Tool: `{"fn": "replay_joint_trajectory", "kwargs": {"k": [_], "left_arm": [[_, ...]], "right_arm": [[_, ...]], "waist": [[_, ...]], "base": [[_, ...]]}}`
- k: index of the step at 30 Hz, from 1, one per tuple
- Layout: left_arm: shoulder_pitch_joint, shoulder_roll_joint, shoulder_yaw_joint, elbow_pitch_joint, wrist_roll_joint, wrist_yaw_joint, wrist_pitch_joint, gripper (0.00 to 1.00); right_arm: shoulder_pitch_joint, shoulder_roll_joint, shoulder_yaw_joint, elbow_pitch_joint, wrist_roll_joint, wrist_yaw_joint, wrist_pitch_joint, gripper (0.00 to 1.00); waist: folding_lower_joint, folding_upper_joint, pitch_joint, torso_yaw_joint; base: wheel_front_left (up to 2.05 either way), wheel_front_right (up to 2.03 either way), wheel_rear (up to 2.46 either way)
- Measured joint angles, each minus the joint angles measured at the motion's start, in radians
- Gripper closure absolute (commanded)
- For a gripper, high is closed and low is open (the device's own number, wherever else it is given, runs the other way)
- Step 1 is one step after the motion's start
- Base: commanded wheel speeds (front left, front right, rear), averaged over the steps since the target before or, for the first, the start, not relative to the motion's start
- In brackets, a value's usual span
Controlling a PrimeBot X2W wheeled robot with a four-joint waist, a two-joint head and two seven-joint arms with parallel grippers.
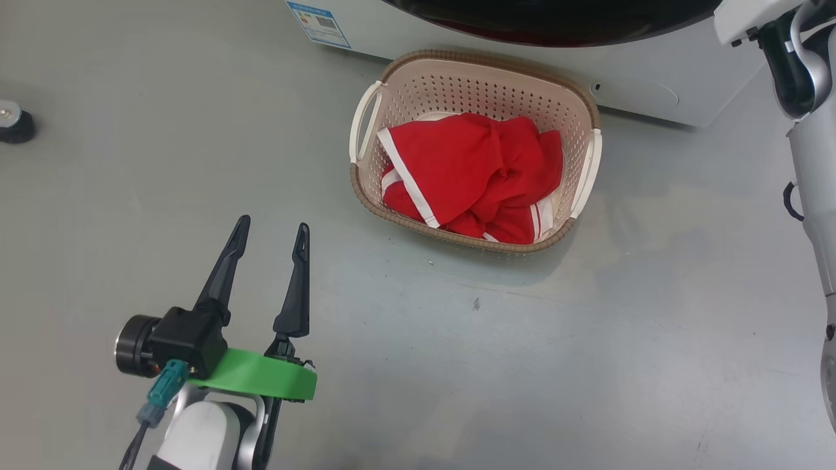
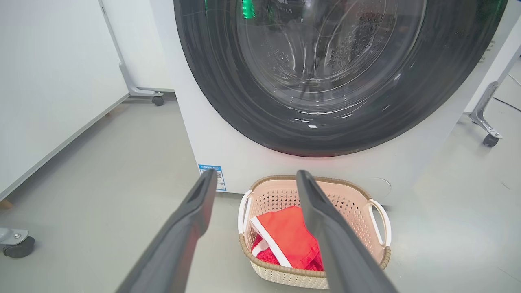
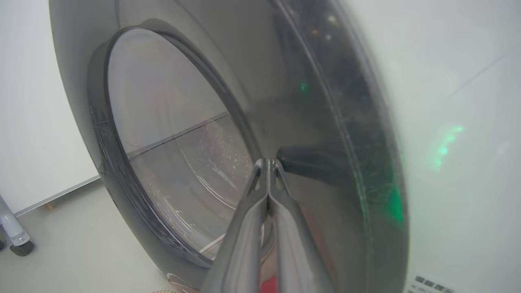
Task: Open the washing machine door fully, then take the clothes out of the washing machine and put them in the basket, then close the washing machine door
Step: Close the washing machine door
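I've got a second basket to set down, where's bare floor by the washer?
Bare floor lies below the basket in the head view, right of the left gripper, and again between the basket and the black caster at far left. It's crowded where the basket, holding the clothes, sits close to the washing machine.

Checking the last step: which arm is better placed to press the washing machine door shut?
Right. The right gripper, shut, has its tips at the black rim of the washing machine door; the left gripper is held open well above the floor, short of the basket.
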Motion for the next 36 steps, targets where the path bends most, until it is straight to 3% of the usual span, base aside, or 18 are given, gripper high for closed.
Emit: {"fn": "replay_joint_trajectory", "kwargs": {"k": [19,29,35,36], "left_arm": [[-0.024,-0.005,0.005,0.059,-0.005,0.0,-0.009,0.0],[-0.023,-0.004,0.038,0.096,-0.002,0.009,-0.009,0.0],[-0.016,0.007,0.059,0.108,0.004,0.013,-0.009,0.0],[-0.012,0.009,0.062,0.108,0.004,0.013,-0.009,0.0]], "right_arm": [[0.004,0.043,-0.018,0.095,0.049,-0.004,-0.092,1.0],[0.175,0.09,0.013,0.079,0.055,-0.004,-0.101,1.0],[0.298,0.117,0.003,-0.01,0.055,-0.004,-0.101,1.0],[0.315,0.118,0.002,-0.021,0.055,-0.004,-0.101,0.74]], "waist": [[0.0,0.0,-0.038,-0.003],[-0.0001,0.0,-0.105,-0.036],[-0.0001,0.0,-0.154,-0.069],[-0.0001,0.0,-0.162,-0.076]], "base": [[0.0,0.0,0.0],[0.0,0.0,0.0],[0.0,0.0,0.0],[0.0,0.0,0.0]]}}
